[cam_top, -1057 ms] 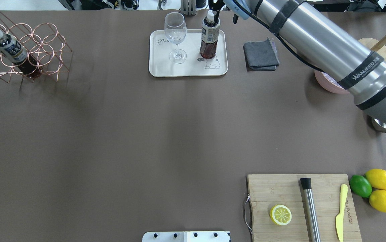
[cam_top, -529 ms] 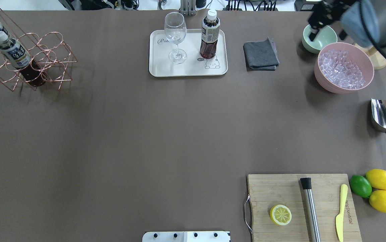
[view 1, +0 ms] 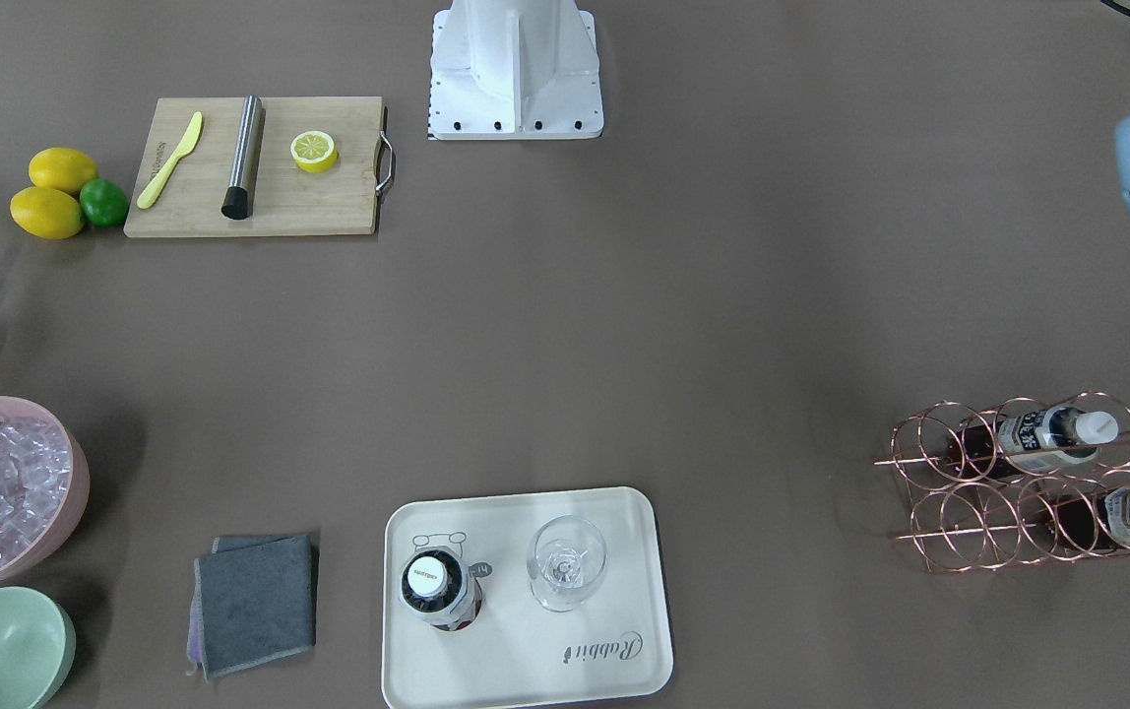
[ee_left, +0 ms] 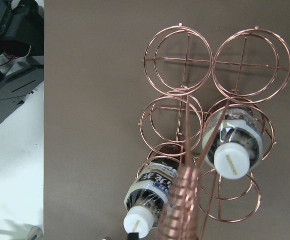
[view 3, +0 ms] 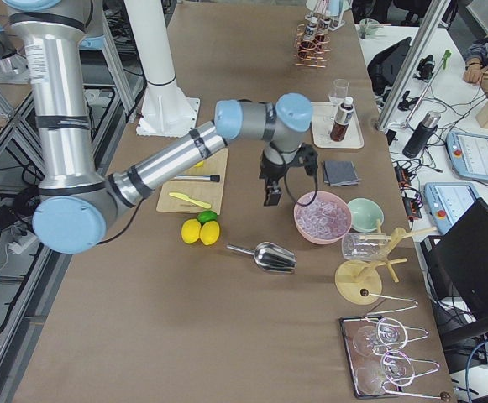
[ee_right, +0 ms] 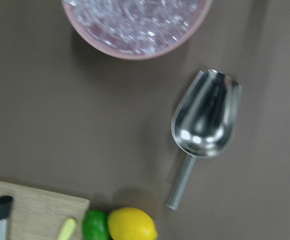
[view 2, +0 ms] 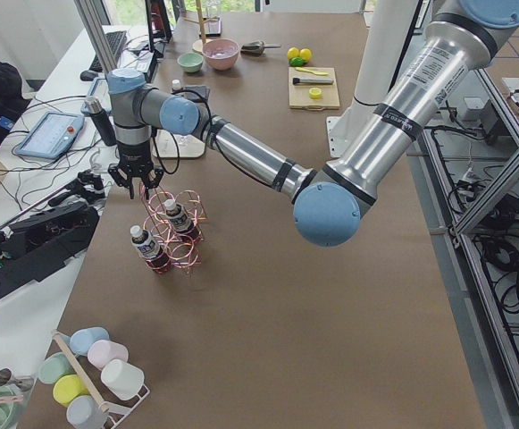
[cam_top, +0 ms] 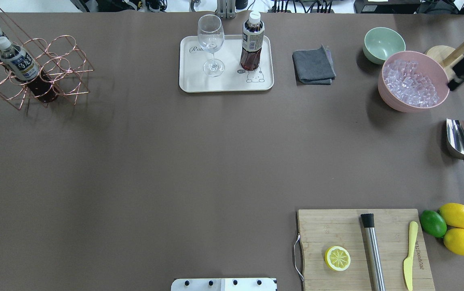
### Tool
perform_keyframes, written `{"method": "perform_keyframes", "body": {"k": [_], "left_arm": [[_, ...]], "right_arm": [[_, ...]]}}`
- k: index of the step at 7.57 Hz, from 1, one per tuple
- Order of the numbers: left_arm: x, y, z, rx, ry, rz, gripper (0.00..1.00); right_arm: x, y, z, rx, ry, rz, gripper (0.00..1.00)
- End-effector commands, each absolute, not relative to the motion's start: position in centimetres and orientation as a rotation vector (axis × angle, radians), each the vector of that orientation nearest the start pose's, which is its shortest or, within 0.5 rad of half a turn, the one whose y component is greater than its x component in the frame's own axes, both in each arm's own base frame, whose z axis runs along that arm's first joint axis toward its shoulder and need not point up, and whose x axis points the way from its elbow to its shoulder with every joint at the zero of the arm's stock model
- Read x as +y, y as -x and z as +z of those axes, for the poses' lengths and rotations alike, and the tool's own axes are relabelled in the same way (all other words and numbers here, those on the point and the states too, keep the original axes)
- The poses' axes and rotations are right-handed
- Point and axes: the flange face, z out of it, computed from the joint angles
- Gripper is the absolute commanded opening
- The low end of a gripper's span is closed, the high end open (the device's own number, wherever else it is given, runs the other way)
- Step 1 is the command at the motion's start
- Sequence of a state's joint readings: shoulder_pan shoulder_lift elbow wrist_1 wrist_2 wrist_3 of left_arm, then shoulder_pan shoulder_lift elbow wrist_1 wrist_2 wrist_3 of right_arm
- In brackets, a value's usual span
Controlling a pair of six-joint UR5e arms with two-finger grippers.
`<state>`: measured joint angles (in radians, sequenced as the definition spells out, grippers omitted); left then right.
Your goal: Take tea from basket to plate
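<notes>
One tea bottle stands upright on the cream plate, next to a wine glass; it also shows in the front view on the plate. The copper wire basket at the far left holds two more tea bottles. My left gripper is at the top of the basket's twisted handle, partly open. My right gripper is empty, over the table's right edge beside the pink bowl; it is wide open.
A pink bowl of ice, a green bowl, a grey cloth and a steel scoop lie on the right. A wooden cutting board with a lemon half, muddler and knife is near right, with lemons and a lime beside it.
My right arm left the tea bottle on the plate and swung right, past the green bowl to the table's right edge. The basket shifted slightly right and toward me.
</notes>
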<state>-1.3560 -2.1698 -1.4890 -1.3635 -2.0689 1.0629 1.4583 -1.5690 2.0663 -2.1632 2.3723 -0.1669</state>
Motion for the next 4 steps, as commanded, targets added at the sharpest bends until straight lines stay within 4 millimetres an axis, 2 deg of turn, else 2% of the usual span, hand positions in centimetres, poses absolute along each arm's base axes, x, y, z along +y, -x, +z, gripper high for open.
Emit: {"method": "perform_keyframes", "body": {"k": [1,2,3,4], "left_arm": [[-70.2,-6.6,37.3,0.399,-0.519,1.263,0.98],[-69.8,-6.6,38.2,0.453,-0.518,1.242,0.98],[-69.2,-5.7,39.1,0.542,-0.495,1.115,0.98],[-68.5,-4.2,40.2,0.627,-0.476,0.998,0.98]], "right_arm": [[-35.6,-9.8,56.3,-0.705,0.093,-0.275,0.99],[-34.5,-11.4,57.7,-0.688,0.125,-0.239,1.0],[-30.5,-16.1,60.6,-0.725,0.131,-0.086,1.0],[-26.8,-18.1,62.3,-0.744,0.085,-0.137,1.0]]}}
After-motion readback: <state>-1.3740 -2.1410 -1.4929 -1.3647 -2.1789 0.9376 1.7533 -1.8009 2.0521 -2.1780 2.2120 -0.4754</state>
